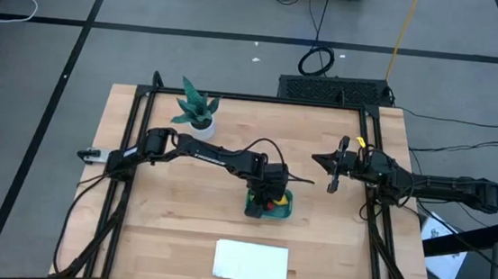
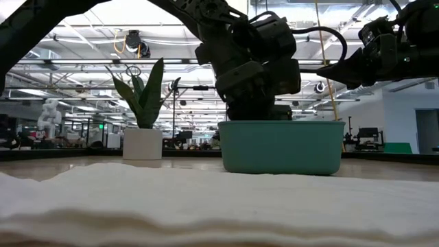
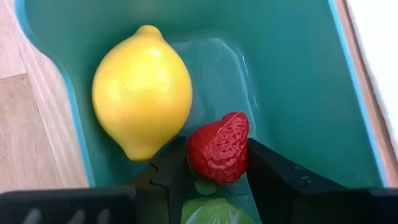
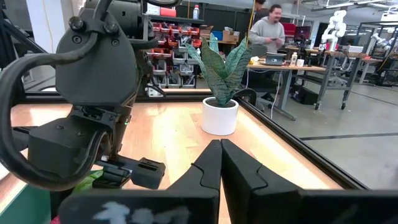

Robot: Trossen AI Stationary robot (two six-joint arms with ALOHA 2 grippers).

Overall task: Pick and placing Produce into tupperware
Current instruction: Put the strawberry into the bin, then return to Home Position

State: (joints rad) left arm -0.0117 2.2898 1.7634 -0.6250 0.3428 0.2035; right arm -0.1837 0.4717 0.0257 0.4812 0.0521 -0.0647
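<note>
The teal tupperware (image 1: 284, 211) (image 2: 281, 147) sits on the wooden table, right of its middle. My left gripper (image 1: 267, 195) (image 3: 216, 160) reaches down into it, shut on the red strawberry (image 3: 219, 148). The yellow lemon (image 3: 142, 90) lies on the tupperware's floor (image 3: 298, 81) beside the strawberry. The round green piece (image 3: 214, 211) shows just under the fingers, mostly hidden. In the low view the tupperware's wall hides all three pieces. My right gripper (image 1: 331, 178) (image 4: 221, 155) hovers shut above the table, right of the tupperware. My left gripper pinches the strawberry's two sides (image 3: 193, 155) between its two fingers (image 3: 273, 180), coming from above and pointing down into the tupperware. The strawberry sits low inside, its tip pointing away from the wrist. Whether it rests on the floor cannot be told.
A potted green plant (image 1: 196, 108) (image 2: 144, 110) stands near the table's far left corner. A flat white rectangle (image 1: 251, 262) lies by the near edge. A black frame rail (image 1: 373, 214) runs along the table's sides. A person (image 4: 268, 31) stands at a desk beyond the table.
</note>
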